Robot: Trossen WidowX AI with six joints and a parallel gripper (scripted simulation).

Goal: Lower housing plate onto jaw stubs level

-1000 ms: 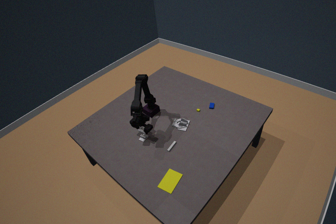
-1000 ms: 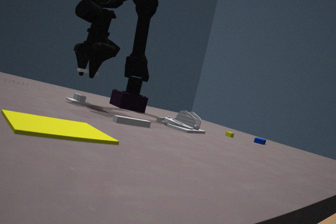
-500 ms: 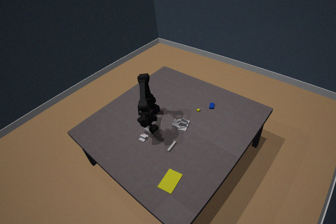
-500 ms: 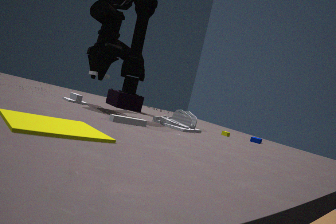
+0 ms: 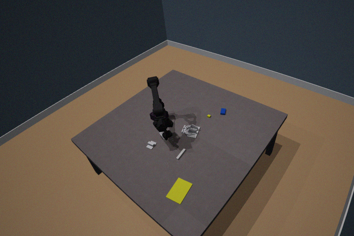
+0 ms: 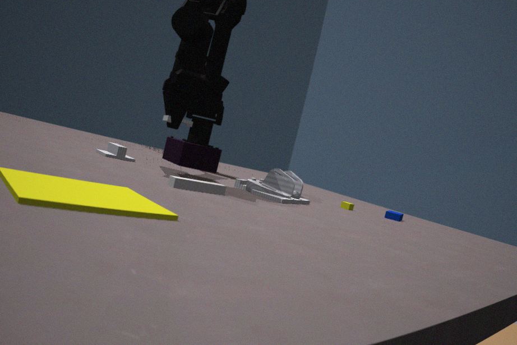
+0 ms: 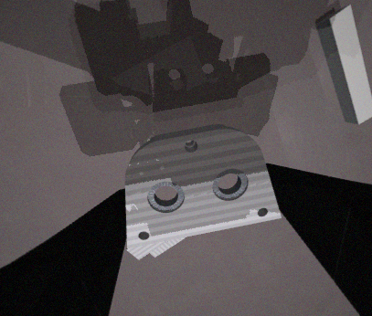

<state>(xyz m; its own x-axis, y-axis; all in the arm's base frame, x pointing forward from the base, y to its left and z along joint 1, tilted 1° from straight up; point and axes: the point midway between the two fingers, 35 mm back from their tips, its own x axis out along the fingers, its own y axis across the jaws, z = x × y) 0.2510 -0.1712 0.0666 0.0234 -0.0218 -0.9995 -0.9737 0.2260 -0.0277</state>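
A: "What was hidden in the top view?"

B: "Most of the housing plate (image 5: 161,134) (image 6: 188,122) (image 7: 199,169) was covered by the dark arm (image 5: 155,93) (image 6: 218,48); only a pale sliver was left visible. In the exterior view its middle was masked by a finger."

A: "How were the jaws set?"

B: "They were parted widely and closed on the plate, which was gripped by its opposite sides above the bench (image 5: 217,153) (image 6: 292,270) (image 7: 3,205), well apart from the pale assembly (image 5: 196,134) (image 6: 281,184). Whether the stubs were seated on pins could not be told."

A: "And surface and form?"

B: "The plate was finely banded, rounded along one edge and straight along the other, and pierced by two ringed holes; three smaller round marks were also seen. A ribbed fragment (image 7: 167,247) was partly covered by its straight edge. On the assembly, rounded upright walls were carried by a flat base. A stepped white piece (image 5: 151,145) (image 6: 116,150), a squared pale bar (image 5: 181,154) (image 6: 197,185) (image 7: 352,64) and a thin yellow slab (image 5: 179,190) (image 6: 83,194) were laid out separately."
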